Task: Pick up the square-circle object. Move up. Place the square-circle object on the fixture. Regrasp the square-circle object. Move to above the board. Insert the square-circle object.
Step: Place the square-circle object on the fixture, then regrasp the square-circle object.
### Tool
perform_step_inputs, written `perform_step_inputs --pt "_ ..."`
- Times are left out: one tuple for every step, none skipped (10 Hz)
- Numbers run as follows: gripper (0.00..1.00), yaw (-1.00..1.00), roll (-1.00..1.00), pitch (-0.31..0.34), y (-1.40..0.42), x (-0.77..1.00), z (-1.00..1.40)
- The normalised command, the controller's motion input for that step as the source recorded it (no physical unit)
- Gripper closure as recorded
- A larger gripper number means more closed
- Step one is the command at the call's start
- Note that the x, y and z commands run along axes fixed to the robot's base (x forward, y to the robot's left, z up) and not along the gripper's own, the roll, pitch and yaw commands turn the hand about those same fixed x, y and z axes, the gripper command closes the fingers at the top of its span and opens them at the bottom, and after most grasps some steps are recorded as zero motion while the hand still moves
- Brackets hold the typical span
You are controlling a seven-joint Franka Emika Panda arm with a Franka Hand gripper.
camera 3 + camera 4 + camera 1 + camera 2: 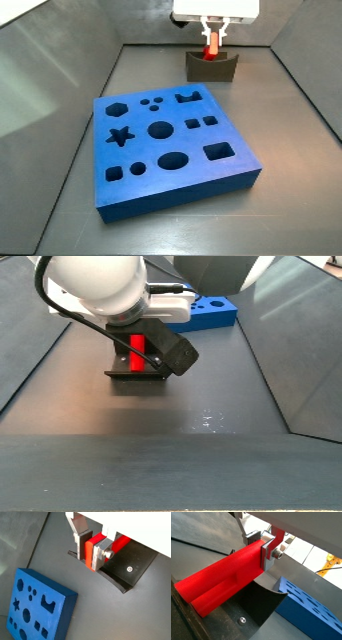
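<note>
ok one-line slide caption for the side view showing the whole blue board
Pincer gripping the slim red-orange peg over the small dark notched fixture block, behind the thick blue slab with shaped cut-outs.

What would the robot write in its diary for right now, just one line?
gripper: shut on red peg | place: over dark fixture | blue board: holes empty, apart from fixture | step: peg at fixture

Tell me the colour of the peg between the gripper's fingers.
Red-orange. The peg, held in the gripper over the fixture, shows best in a wrist view.
</note>
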Motion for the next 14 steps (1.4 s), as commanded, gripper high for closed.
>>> perform_step_inputs --pt "0.00 0.00 0.00 0.000 0.00 0.00 0.00" --pt "0.00 0.00 0.02 -0.068 0.00 0.00 1.00" --pt "0.00 0.00 0.03 -0.066 0.00 0.00 1.00" --pt "0.00 0.03 0.03 -0.045 0.01 -0.03 1.00" --pt "0.00 0.05 0.04 -0.023 0.00 -0.03 1.00" --pt "0.00 0.05 0.04 -0.007 0.01 -0.04 1.00" --pt "0.00 0.05 0.04 0.025 0.01 -0.04 0.84" --pt "0.00 0.04 0.03 0.048 0.01 -0.04 0.65" --pt "0.00 0.03 0.03 0.062 0.01 -0.04 0.46" --pt "0.00 0.02 0.03 0.077 0.01 -0.03 0.21" --pt "0.00 0.02 1.00 0.066 -0.75 -0.09 0.35" --pt "0.00 0.02 1.00 0.065 -0.73 -0.08 0.31" --pt "0.00 0.02 1.00 0.053 -0.57 -0.09 0.21" --pt "0.00 0.02 1.00 0.045 -0.41 -0.10 0.09"
